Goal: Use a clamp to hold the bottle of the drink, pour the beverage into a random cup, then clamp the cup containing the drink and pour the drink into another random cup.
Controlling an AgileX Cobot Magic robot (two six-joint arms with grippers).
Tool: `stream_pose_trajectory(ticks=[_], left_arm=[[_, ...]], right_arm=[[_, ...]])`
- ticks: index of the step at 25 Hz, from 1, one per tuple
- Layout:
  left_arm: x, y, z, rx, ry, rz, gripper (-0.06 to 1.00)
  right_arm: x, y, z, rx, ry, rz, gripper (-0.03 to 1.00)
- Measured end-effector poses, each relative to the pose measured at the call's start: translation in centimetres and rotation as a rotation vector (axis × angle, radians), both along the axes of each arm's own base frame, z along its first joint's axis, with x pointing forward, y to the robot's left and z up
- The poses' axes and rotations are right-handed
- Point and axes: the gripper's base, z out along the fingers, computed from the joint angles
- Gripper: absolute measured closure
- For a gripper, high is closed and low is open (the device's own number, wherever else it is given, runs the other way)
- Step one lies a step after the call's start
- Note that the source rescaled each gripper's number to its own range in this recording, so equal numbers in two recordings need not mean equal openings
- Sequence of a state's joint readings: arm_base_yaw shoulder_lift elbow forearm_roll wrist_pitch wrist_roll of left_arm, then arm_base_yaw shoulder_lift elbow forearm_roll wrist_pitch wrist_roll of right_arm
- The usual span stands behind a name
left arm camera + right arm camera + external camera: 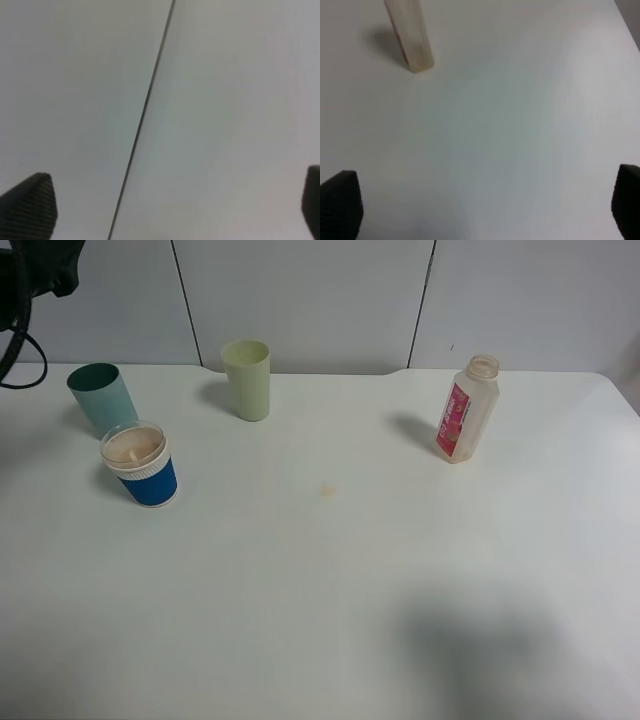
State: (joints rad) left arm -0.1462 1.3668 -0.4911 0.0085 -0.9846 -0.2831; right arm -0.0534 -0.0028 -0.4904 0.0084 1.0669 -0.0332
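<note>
The bottle stands uncapped at the back right of the table and looks nearly empty; its lower body shows in the right wrist view. At the far left stands the teal-green cup. Just in front of it, the blue cup with the white band holds the pale tan beverage. My left gripper is open and empty, facing the wall. My right gripper is open over bare table, well short of the bottle. In the exterior view only a black part of the left arm shows, at the top left corner.
A pale yellow-green tumbler stands at the back, left of centre. A small tan drop lies mid-table. A soft shadow falls on the front right of the white table. Grey wall panels rise behind.
</note>
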Motion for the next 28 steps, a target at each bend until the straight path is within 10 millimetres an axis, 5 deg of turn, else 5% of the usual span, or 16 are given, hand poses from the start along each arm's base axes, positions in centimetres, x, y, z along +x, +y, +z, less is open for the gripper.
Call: stream_pose_trajectory(ticks=[8, 19, 24, 28], left_arm=[[-4.9, 0.8, 2.0, -0.028, 0.089, 0.007, -0.05], [-8.6, 1.4, 3.2, -0.035, 0.219, 0.005, -0.06], [-13.1, 2.0, 4.2, -0.017, 0.272, 0.004, -0.06], [-14.6, 2.2, 4.4, -0.018, 0.282, 0.004, -0.06]], right_arm=[[0.0, 0.0, 0.0, 0.0, 0.0, 0.0, -0.03], [0.0, 0.0, 0.0, 0.0, 0.0, 0.0, -0.03], [0.0, 0.0, 0.0, 0.0, 0.0, 0.0, -0.03], [0.0, 0.0, 0.0, 0.0, 0.0, 0.0, -0.03]])
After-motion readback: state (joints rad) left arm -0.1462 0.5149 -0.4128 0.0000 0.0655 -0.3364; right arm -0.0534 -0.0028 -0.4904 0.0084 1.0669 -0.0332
